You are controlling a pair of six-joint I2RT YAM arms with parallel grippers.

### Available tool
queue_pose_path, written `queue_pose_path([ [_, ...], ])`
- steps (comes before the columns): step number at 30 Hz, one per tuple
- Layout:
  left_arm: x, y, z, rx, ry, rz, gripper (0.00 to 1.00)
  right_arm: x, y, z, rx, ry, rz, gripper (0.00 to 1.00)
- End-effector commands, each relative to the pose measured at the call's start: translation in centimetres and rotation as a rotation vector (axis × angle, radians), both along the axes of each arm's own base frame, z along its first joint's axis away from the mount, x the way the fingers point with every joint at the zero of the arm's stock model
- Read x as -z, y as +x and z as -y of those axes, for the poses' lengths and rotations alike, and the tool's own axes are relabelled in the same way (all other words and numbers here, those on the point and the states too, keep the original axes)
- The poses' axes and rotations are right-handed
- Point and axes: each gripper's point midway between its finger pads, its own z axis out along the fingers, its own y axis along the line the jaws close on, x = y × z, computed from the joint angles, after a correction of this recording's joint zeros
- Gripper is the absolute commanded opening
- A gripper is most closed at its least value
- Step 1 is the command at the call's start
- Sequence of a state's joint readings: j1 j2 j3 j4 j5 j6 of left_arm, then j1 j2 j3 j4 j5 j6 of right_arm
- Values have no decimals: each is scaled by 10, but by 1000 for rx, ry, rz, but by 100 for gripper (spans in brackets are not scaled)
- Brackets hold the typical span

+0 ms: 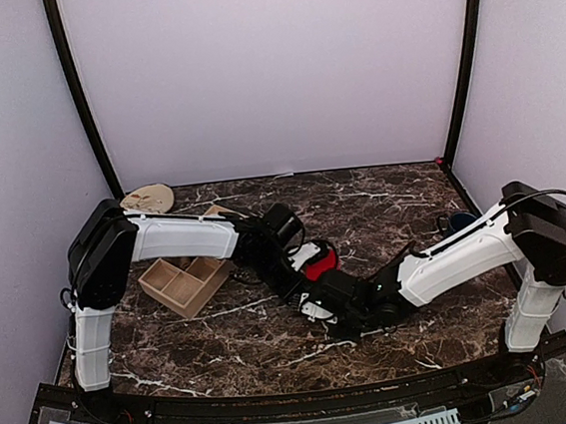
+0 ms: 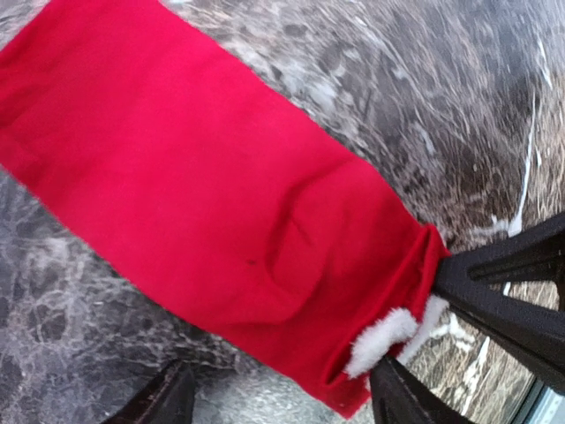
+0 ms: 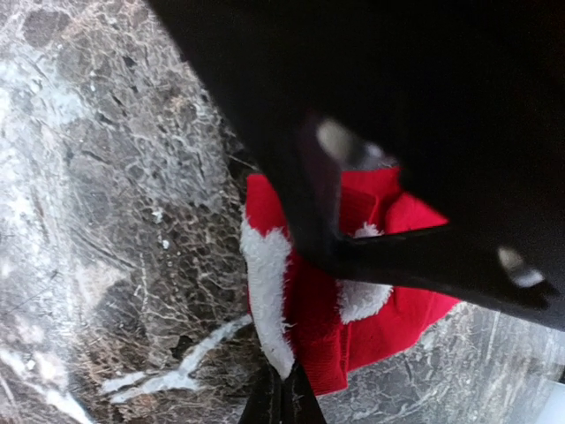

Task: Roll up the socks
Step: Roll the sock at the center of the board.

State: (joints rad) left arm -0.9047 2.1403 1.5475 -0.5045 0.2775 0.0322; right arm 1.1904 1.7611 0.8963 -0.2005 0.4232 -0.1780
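The red sock point(image 2: 203, 177) lies flat on the marble table, its white fluffy cuff point(image 2: 381, 337) at the near end. It shows small in the top view point(image 1: 320, 263). My left gripper point(image 2: 278, 389) is open just above it, one finger on each side of the cuff end. My right gripper point(image 3: 279, 399) is shut on the edge of the white cuff point(image 3: 265, 291); its black fingers point(image 2: 499, 296) reach in from the right. The tan round disc point(image 1: 148, 198) lies at the back left, far from both grippers.
A wooden compartment tray point(image 1: 182, 282) sits under the left arm's forearm, left of the sock. A small dark blue object point(image 1: 458, 222) lies at the right near the right arm. The left gripper's body point(image 3: 424, 132) hangs over the right wrist view.
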Motion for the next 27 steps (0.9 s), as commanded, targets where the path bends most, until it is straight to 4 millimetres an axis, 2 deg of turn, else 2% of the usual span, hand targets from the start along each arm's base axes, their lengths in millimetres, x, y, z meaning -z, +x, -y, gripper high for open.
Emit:
queue_pose_path([
  [1, 44, -19, -40, -94, 146, -109, 74, -6, -3, -10, 42, 94, -140, 0],
  [8, 28, -7, -43, -188, 75, -72, 76, -15, -10, -18, 74, 173, -287, 0],
  [16, 21, -8, -53, -262, 30, -44, 77, -16, -19, -17, 119, 225, -442, 0],
  [27, 5, -14, -71, -331, -63, 32, 77, -23, -21, -21, 168, 338, -736, 0],
])
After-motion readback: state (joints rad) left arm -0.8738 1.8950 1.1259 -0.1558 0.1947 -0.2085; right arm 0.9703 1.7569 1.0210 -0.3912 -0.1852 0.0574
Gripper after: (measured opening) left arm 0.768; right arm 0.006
